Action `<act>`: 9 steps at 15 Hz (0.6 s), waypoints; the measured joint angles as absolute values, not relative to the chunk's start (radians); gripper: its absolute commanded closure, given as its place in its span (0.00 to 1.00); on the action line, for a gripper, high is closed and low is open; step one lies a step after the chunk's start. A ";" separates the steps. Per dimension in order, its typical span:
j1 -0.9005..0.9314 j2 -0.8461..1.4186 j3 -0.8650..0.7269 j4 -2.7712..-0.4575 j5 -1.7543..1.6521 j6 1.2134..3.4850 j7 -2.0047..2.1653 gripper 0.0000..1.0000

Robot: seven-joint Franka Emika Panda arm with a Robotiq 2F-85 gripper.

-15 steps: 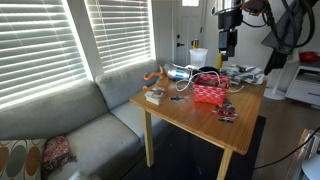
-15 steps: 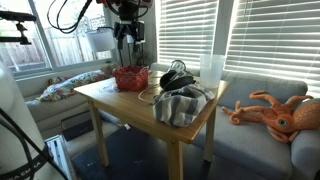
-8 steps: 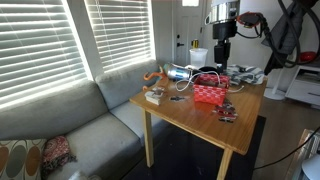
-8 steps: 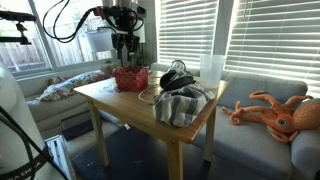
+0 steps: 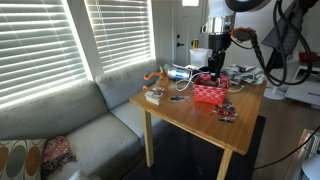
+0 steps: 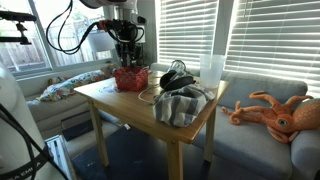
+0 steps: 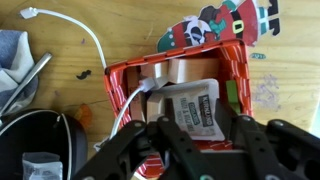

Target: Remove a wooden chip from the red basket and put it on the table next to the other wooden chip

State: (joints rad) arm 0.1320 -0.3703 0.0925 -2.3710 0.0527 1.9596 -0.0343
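Note:
The red basket [image 5: 208, 92] [image 6: 130, 78] [image 7: 178, 95] stands on the light-wood table [image 5: 190, 118] [image 6: 118, 100]. In the wrist view it holds a white printed packet [image 7: 195, 105], a tan wooden chip [image 7: 185, 72] at its far end, and part of a white cable. My gripper [image 5: 215, 68] [image 6: 126, 58] [image 7: 202, 140] hangs straight over the basket, just above its rim. Its fingers stand apart on either side of the packet, with nothing held. The other wooden chip [image 5: 154, 97] lies near the table's edge by the sofa.
A white cable [image 7: 95, 40], a black case [image 7: 40, 140] and a grey cloth [image 6: 180, 103] lie beside the basket. Small red-and-dark clutter [image 5: 228, 113] sits near a table corner. An orange curved object [image 5: 152, 75] is at the back. A sofa with an orange plush [image 6: 270, 108] flanks the table.
The gripper has come down from high above the table to just over the basket, and its fingers have drawn closer together.

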 measured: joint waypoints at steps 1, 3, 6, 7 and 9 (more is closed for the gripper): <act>0.131 -0.368 0.096 -2.379 0.042 1.977 -0.021 0.51; 0.128 -0.363 0.105 -2.389 0.016 2.008 0.009 0.54; 0.122 -0.355 0.112 -2.400 -0.016 2.035 0.049 0.59; 0.119 -0.352 0.112 -2.404 -0.027 2.041 0.063 0.60; 0.113 -0.343 0.114 -2.407 -0.048 2.045 0.090 0.61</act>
State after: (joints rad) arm 0.1128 -0.3433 0.1137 -2.4075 -0.0475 2.0451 0.0900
